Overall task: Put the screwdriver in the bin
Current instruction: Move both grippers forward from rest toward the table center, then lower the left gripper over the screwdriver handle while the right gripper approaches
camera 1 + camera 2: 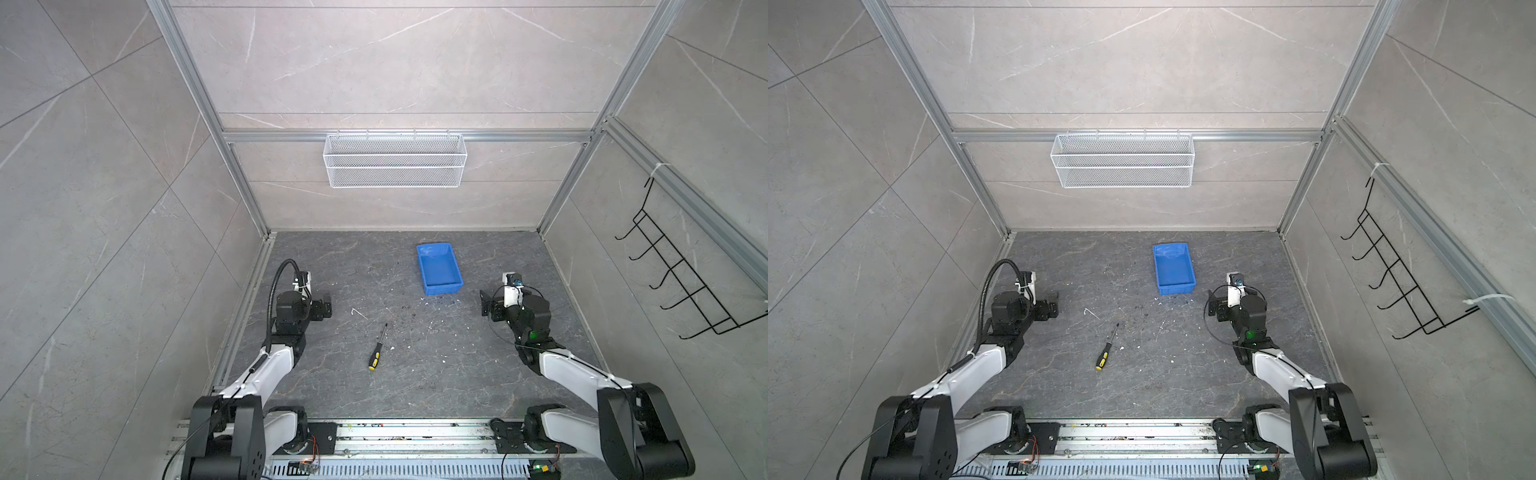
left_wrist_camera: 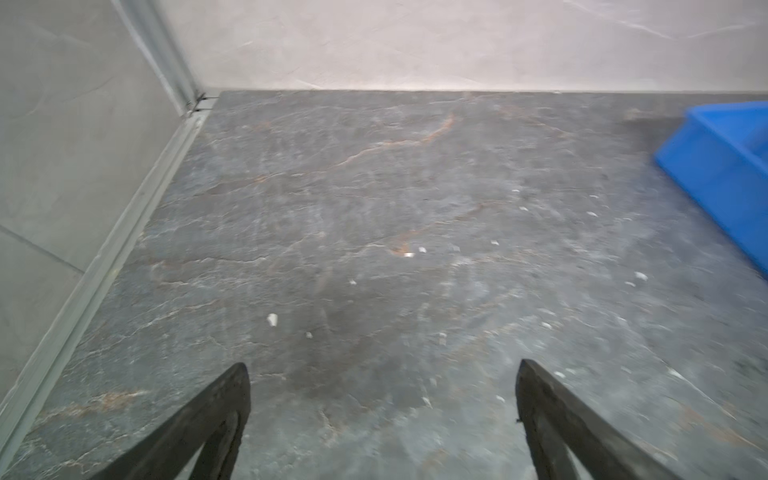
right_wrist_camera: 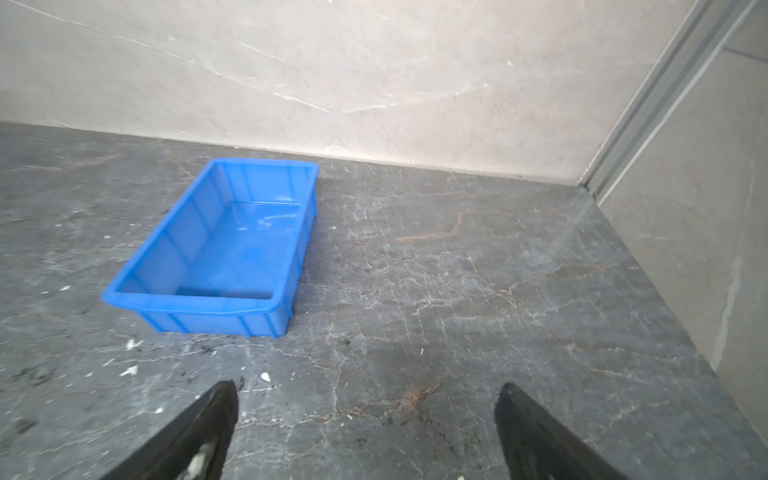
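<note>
The screwdriver, black-handled with yellow bands, lies flat on the dark stone floor near the middle, its thin shaft pointing away. It shows in neither wrist view. The bin, a shallow blue tray, stands empty at the back, right of centre; one corner of the bin reaches into the left wrist view. My left gripper is open over bare floor, left of the screwdriver. My right gripper is open, empty, just right of the bin's near end.
A white wire mesh basket hangs on the back wall. A black wire hook rack is fixed to the right wall. Small white chips and a thin bent scrap dot the floor. Tiled walls close three sides.
</note>
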### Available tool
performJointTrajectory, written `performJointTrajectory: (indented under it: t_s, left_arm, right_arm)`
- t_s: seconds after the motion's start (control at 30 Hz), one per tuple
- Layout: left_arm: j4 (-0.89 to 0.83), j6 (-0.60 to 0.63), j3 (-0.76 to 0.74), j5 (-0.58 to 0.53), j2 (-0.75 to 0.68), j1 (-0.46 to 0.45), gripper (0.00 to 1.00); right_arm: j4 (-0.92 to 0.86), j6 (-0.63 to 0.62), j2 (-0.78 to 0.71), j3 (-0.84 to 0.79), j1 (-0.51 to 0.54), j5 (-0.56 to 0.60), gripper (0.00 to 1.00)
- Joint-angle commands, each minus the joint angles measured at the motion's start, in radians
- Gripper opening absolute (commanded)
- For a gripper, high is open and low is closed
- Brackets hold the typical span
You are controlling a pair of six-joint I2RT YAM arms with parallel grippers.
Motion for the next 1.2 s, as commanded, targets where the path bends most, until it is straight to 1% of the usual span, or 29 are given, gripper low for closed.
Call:
performJointTrajectory:
  t_s: [0.0, 0.07, 0.13, 0.3, 0.4, 0.5, 0.6, 0.7, 0.97, 1.07, 1.17]
  left_arm:
    - [-0.241, -0.017, 0.050, -0.027, -0.081, -0.081, 1.00]
    - [-0.315, -0.044, 0.067, -0.041, -0.113, -0.135, 1.00]
    - [-0.395, -0.089, 0.091, -0.081, -0.134, -0.200, 1.00]
    - [-0.536, -0.232, 0.149, -0.105, -0.127, -0.331, 1.00]
    - [-0.593, -0.317, 0.177, -0.095, -0.095, -0.373, 1.00]
    - [-0.641, -0.358, 0.202, -0.089, -0.056, -0.415, 1.00]
    - [-0.700, -0.401, 0.231, -0.064, -0.019, -0.438, 1.00]
    - [-0.748, -0.441, 0.260, -0.029, 0.017, -0.469, 1.00]
    - [-0.843, -0.511, 0.328, -0.027, 0.135, -0.629, 1.00]
    - [-0.880, -0.520, 0.371, -0.039, 0.216, -0.689, 1.00]
    - [-0.916, -0.539, 0.408, -0.056, 0.307, -0.714, 1.00]
  right_arm:
    - [-0.189, -0.024, -0.085, 0.041, 0.025, -0.065, 0.99]
    - [-0.261, -0.034, -0.128, 0.063, 0.048, -0.086, 0.99]
    - [-0.359, -0.039, -0.172, 0.104, 0.077, -0.106, 0.99]
    - [-0.554, -0.074, -0.229, 0.217, 0.182, -0.145, 0.99]
    - [-0.650, -0.144, -0.232, 0.270, 0.250, -0.220, 0.99]
    - [-0.723, -0.204, -0.235, 0.305, 0.305, -0.327, 0.99]
    - [-0.778, -0.236, -0.238, 0.335, 0.348, -0.421, 0.99]
    - [-0.823, -0.253, -0.229, 0.359, 0.389, -0.469, 0.99]
    - [-0.917, -0.313, -0.168, 0.410, 0.496, -0.480, 0.99]
    - [-0.921, -0.324, -0.146, 0.416, 0.523, -0.464, 0.99]
    - [-0.921, -0.328, -0.127, 0.420, 0.540, -0.450, 0.99]
